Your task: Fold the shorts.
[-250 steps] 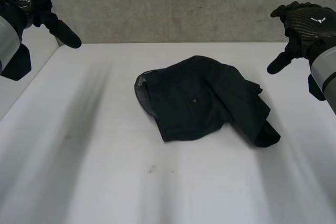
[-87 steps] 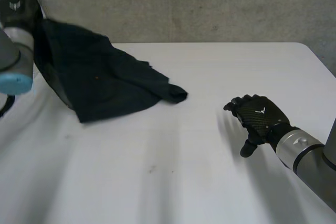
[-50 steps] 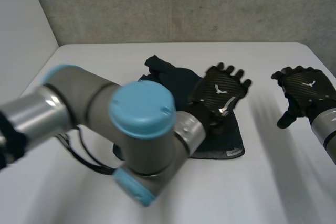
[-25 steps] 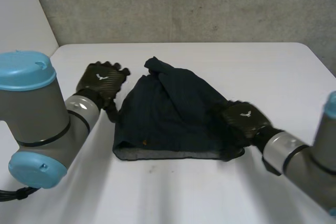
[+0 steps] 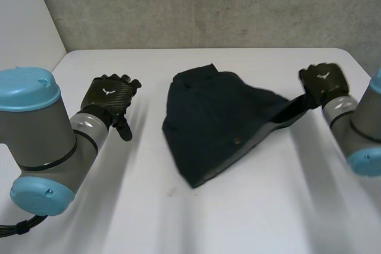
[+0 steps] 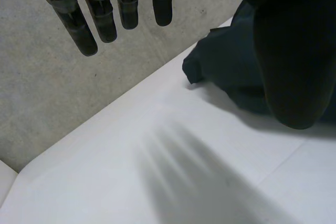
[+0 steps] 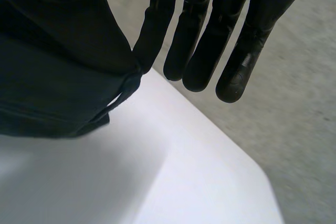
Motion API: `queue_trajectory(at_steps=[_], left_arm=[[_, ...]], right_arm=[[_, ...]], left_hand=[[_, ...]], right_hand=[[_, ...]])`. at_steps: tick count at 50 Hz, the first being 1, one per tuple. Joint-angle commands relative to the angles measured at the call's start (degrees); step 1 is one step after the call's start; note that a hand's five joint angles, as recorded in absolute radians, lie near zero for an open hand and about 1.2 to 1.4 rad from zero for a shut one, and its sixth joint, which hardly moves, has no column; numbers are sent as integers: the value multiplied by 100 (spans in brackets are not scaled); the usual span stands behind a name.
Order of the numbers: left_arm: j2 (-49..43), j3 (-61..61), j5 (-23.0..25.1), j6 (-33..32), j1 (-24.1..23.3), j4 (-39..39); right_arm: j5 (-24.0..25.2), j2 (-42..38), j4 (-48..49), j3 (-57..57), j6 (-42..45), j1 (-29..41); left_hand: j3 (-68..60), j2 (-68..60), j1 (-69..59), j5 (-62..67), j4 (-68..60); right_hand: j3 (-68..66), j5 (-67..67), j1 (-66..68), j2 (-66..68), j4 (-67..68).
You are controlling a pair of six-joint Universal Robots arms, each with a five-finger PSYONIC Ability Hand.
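Shorts [image 5: 217, 120]: dark and bunched in an uneven heap on the middle of the table [image 5: 178, 218]. One corner is drawn out in a taut strip toward the right hand [image 5: 322, 81], and a paler inner edge shows along the near right side.
Left hand [image 5: 109, 95]: hovers over bare table beside the shorts, apart from them. Its fingers [image 6: 105, 11] are straight and slack, holding nothing.
Right hand: raised near the table's far right corner. The stretched corner of the shorts is nipped between the thumb and the straight fingers [image 7: 202, 35].
Done: very little, by my reading. No clean fold shows, and the cloth is stretched at one corner but not laid flat.
Left to do: spread the shorts flat, line up the legs and waistband, then fold. That is likely nearly the whole job.
Step in hand: seems to be opening the heap out from one held corner. The left hand would need a grip on the opposite side to tension it.
Edges: the far edge meets the wall [image 5: 208, 4] not far behind the shorts. The right hand is close to the right edge and its rounded corner, so little room remains for pulling further that way.
Open room: a wide bare stretch lies on the near side of the shorts, and another lies between the shorts and the left hand. Spreading toward the robot looks safest.
Risk: a one-corner pull may drag the heap sideways and not open it.
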State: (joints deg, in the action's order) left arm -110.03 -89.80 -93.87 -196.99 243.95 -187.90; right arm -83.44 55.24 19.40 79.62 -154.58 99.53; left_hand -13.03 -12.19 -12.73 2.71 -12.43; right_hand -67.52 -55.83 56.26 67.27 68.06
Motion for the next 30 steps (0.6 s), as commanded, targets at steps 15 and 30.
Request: queue_trajectory(at_steps=[15,30], left_arm=[[-106,68,35,-6,-181,-106],[-370,227,44,-15,-207,-291]], right_arm=[[-340,-85,-1957,-1083,148,-321],[451,2088,-2107,1925,-2031,1217]], left_hand=[[-4,-89,-35,36,-64],[-55,-139,-85,87,-115]], right_hand=[[5752,5583,-4626,-5727,-5806],[4768,4599,-3642,-4743,-4822]])
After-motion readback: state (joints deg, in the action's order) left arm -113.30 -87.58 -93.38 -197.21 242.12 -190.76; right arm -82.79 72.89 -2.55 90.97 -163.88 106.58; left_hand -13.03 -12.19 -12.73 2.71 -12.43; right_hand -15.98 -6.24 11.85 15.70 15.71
